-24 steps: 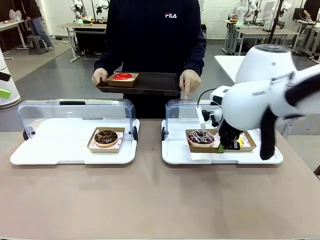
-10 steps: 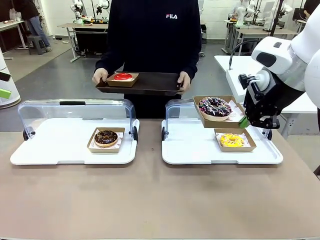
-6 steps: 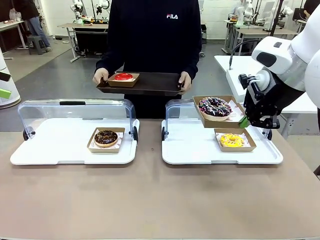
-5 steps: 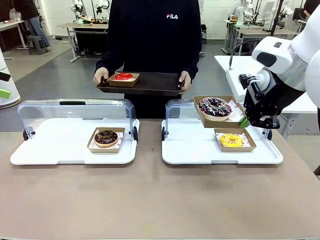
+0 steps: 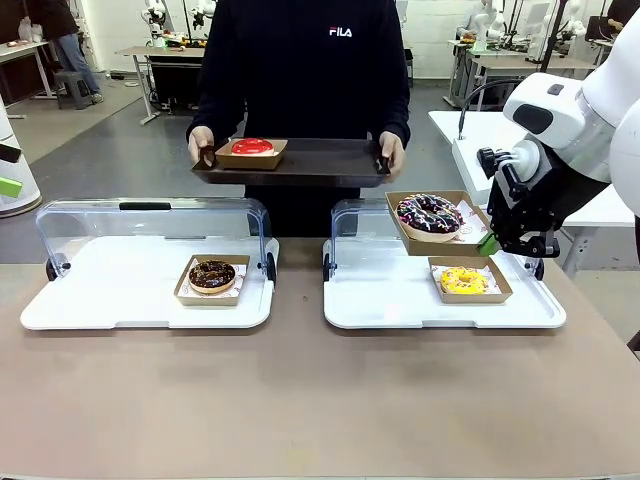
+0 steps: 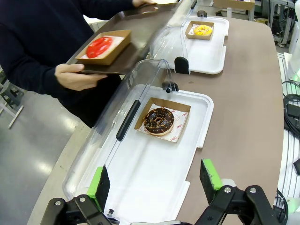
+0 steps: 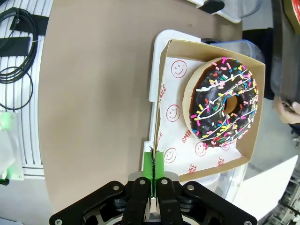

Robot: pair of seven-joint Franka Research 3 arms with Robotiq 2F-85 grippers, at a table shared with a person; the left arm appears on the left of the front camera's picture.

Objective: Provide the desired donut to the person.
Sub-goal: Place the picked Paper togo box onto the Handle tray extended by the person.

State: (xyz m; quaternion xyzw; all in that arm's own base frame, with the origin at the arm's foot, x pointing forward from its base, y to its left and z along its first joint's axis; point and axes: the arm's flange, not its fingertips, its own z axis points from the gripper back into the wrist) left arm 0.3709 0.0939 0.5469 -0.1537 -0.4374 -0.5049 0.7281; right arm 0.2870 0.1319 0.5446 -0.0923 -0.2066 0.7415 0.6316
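My right gripper [image 5: 488,243] [image 7: 154,165] is shut on the rim of a cardboard box [image 5: 437,245] [image 7: 212,48] that holds a chocolate donut with coloured sprinkles [image 5: 429,214] [image 7: 225,107]. The box hangs above the right white tray [image 5: 390,295]. The person [image 5: 300,70] in a black FILA sweatshirt stands at the far side, holding a dark tray [image 5: 310,165] [image 6: 136,33] in both hands; a red-glazed donut in a box [image 5: 251,149] [image 6: 101,46] sits on its left end. My left gripper [image 6: 155,180] is open above the left white tray [image 6: 154,187].
A yellow donut in a box [image 5: 466,281] [image 6: 202,30] lies on the right tray. A chocolate donut in a box [image 5: 212,275] [image 6: 159,120] sits on the left tray [image 5: 100,290]. Both trays have clear lids [image 5: 150,222] [image 5: 362,220] swung open at the back. Bare brown tabletop [image 5: 300,400] stretches in front.
The person has lifted the dark tray a little and shifted it towards my right. My right gripper and its box have held still over the last second; before that they rose off the right tray.
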